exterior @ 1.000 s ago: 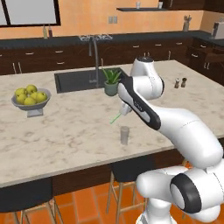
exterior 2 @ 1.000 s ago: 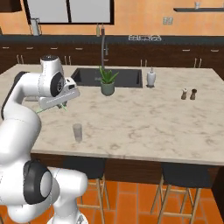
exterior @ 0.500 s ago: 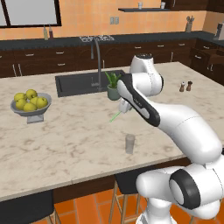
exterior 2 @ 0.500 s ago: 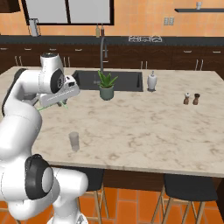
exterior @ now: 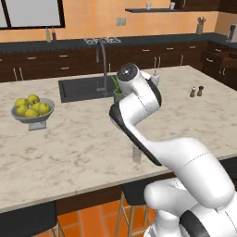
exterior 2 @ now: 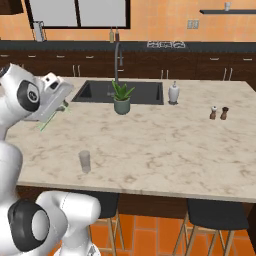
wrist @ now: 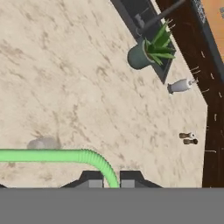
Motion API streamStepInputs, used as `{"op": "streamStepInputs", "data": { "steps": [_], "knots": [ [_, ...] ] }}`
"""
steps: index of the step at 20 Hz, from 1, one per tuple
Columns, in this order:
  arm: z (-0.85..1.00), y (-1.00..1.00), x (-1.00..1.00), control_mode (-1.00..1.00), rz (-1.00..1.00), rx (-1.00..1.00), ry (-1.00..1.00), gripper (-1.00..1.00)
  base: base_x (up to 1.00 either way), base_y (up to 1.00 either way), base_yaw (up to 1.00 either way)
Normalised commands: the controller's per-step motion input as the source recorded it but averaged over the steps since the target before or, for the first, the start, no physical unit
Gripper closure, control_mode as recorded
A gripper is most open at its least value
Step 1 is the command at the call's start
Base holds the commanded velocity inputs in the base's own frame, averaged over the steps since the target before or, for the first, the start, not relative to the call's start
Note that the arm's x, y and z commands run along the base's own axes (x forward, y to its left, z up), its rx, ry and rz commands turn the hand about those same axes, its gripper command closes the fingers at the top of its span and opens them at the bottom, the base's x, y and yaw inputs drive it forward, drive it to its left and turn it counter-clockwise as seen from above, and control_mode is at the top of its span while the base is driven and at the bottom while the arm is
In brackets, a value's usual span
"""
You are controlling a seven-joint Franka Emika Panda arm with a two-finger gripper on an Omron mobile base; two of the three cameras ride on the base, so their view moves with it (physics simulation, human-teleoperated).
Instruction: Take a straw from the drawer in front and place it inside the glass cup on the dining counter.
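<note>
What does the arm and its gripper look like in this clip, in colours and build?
A glossy white arm of rounded, tubular segments, with dark grey to black joint caps and bands. The hand is a boxy pale grey-white block. The gripper ends in two small dark finger tips. No cables or markings can be made out.

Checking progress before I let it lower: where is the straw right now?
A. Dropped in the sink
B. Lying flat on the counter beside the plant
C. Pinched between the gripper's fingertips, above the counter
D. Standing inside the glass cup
C: in the hand view the green straw runs up between the shut fingertips of the gripper, and in the right base view the glass cup on the dining counter holds nothing.
</note>
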Motion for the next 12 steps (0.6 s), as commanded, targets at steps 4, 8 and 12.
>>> {"op": "streamStepInputs", "data": {
  "steps": [4, 8, 12],
  "knots": [
    [0.02, 0.00, 0.01, -1.00, -0.19, -0.45, -0.23, 1.00, 0.00, 0.00, 0.00],
    [0.00, 0.00, 0.07, -1.00, -0.32, -0.39, -0.04, 1.00, 0.00, 0.00, 0.00],
    [0.00, 0.00, 0.01, -1.00, -0.36, -0.27, 0.00, 1.00, 0.00, 0.00, 0.00]
  ]
}}
